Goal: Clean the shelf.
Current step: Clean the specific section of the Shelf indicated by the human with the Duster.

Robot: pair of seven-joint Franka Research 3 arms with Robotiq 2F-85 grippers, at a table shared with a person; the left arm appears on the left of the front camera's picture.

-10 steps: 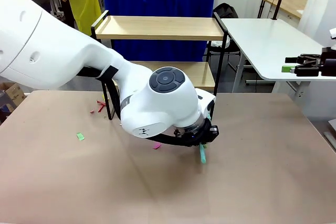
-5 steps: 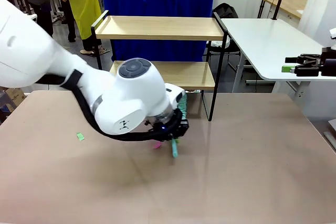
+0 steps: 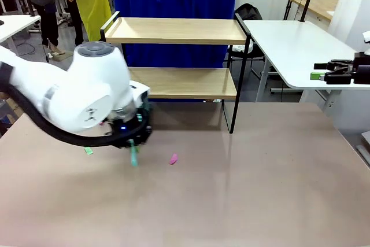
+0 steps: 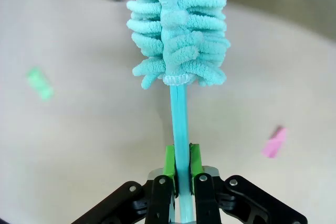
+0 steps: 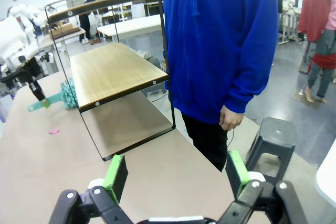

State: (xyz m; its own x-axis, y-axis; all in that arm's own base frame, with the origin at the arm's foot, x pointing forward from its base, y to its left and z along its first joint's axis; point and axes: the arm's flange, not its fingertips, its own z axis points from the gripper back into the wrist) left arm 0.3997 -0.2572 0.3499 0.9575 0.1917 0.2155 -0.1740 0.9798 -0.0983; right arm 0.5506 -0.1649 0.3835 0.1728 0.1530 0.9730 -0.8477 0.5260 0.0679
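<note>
Left gripper [image 4: 179, 157], clamped on the teal duster [image 4: 178, 35] handle, has swung left over the brown table [image 3: 260, 189] past 1 pink scrap [image 3: 173, 158], away from the 2-tier shelf [image 3: 173, 30] at the far edge, likely chasing fallen debris; right gripper [image 5: 176, 174] gapes wide, holding nothing.

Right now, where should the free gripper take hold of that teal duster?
Probably take the duster by its thin straight handle, on the bare stretch between the fluffy head and the left gripper clamped lower down, coming in from the side, across the stick.
</note>
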